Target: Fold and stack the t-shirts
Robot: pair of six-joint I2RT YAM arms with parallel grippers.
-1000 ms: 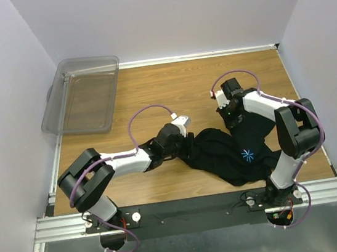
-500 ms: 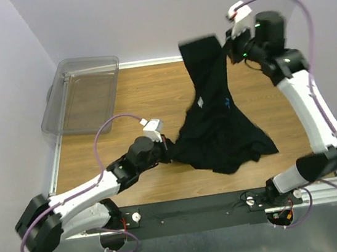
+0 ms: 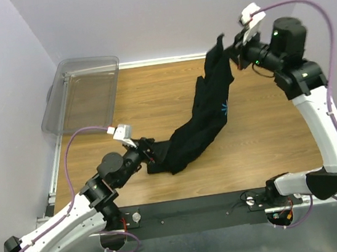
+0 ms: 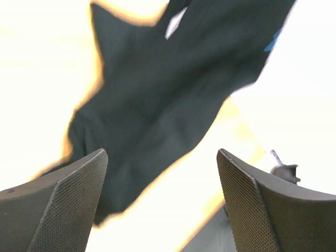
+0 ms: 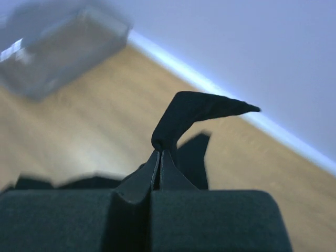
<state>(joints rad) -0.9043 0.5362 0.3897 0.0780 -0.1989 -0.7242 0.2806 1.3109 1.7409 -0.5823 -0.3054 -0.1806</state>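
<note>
A black t-shirt point(image 3: 202, 124) hangs in a long narrow band from high at the back right down to the table's middle, its light-blue logo point(image 3: 222, 107) facing up. My right gripper point(image 3: 234, 55) is raised and shut on the shirt's top end; the right wrist view shows a fold of black cloth point(image 5: 189, 113) pinched between the closed tips of that gripper point(image 5: 159, 157). My left gripper point(image 3: 149, 153) is well above the table at the shirt's lower end and is open. In the left wrist view the gripper point(image 4: 163, 205) has wide-spread fingers, and the shirt point(image 4: 157, 94) lies beyond them, not between them.
A clear plastic bin point(image 3: 83, 93) stands at the back left corner, also blurred in the right wrist view point(image 5: 58, 47). White walls close the table on three sides. The metal base rail point(image 3: 192, 210) runs along the near edge.
My left gripper closed on the shirt's lower end, then let go and drew up and to the left. The right gripper lifted the shirt high; it has stretched from a heap into a narrow band.
</note>
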